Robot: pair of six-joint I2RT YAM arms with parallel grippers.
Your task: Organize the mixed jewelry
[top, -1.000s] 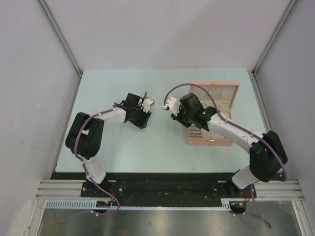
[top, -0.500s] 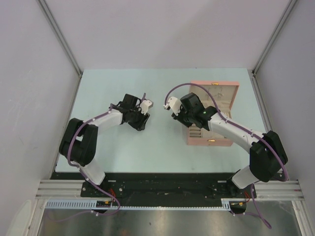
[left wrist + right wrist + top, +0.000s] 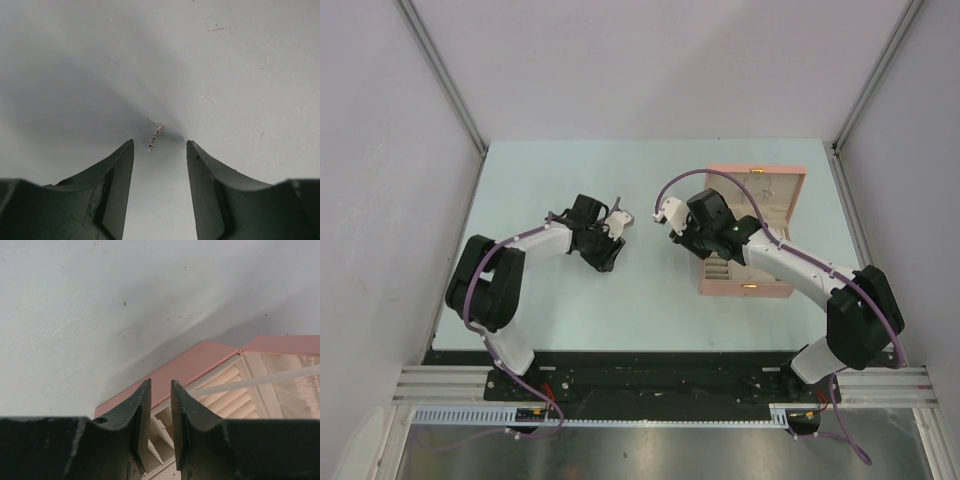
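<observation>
A tiny metallic piece of the mixed jewelry point(image 3: 156, 136) lies on the pale table, just ahead of my left gripper point(image 3: 160, 142) and between its fingertips. That gripper is open and touches nothing. In the top view the left gripper point(image 3: 618, 220) sits low near the table's middle. My right gripper point(image 3: 160, 381) hovers over the near left edge of the pink box point(image 3: 190, 362). Its jaws stand a narrow gap apart with nothing between them. Cream ring rolls point(image 3: 227, 390) show below it. In the top view the right gripper point(image 3: 668, 212) is left of the pink box point(image 3: 760, 275).
The pink box's lid point(image 3: 775, 185) stands open toward the back right. The pale green table point(image 3: 550, 170) is bounded by grey walls with metal posts point(image 3: 445, 90). Both arm bases sit on the black rail point(image 3: 650, 375) at the near edge.
The left arm's elbow swung out to the left and partly back, and its gripper shifted slightly toward the near edge. The right arm has stayed almost still.
</observation>
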